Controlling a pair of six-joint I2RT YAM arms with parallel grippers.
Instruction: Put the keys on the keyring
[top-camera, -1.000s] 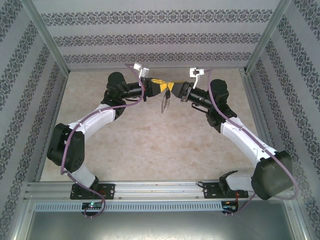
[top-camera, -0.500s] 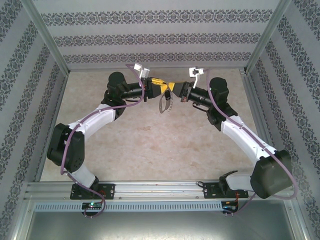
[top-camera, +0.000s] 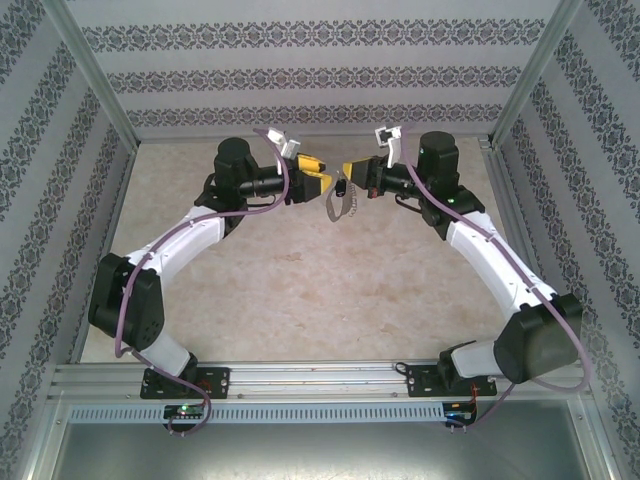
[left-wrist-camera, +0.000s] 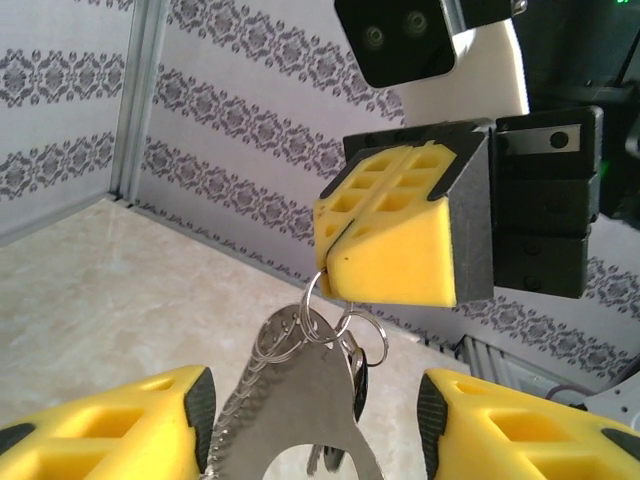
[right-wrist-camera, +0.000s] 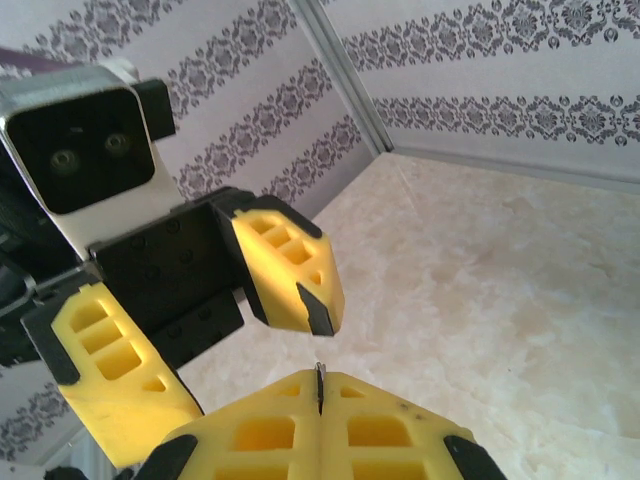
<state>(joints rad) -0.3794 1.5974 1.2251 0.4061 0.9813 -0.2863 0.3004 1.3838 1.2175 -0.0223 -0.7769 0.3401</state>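
Observation:
The keyring (left-wrist-camera: 300, 400), a flat grey metal loop with a row of small rings along one edge, hangs in the air above the table. My right gripper (left-wrist-camera: 330, 265) is shut on one small ring at its top. Behind the plate hangs the key (left-wrist-camera: 360, 385), its black head partly hidden. My left gripper (left-wrist-camera: 310, 420) is open, with a yellow finger on either side of the keyring and apart from it. From above, the left gripper (top-camera: 318, 183) faces the right gripper (top-camera: 352, 180), and the keyring (top-camera: 337, 205) dangles between them. In the right wrist view my right gripper (right-wrist-camera: 320, 385) pinches a thin metal edge.
The beige marble-patterned table (top-camera: 300, 280) lies below, walled by patterned panels (top-camera: 300, 80) at the back and sides. An aluminium rail (top-camera: 320, 375) with both arm bases runs along the near edge.
My left gripper has opened and let go of the keyring. The right gripper has shut on a ring, and the keyring now hangs from it.

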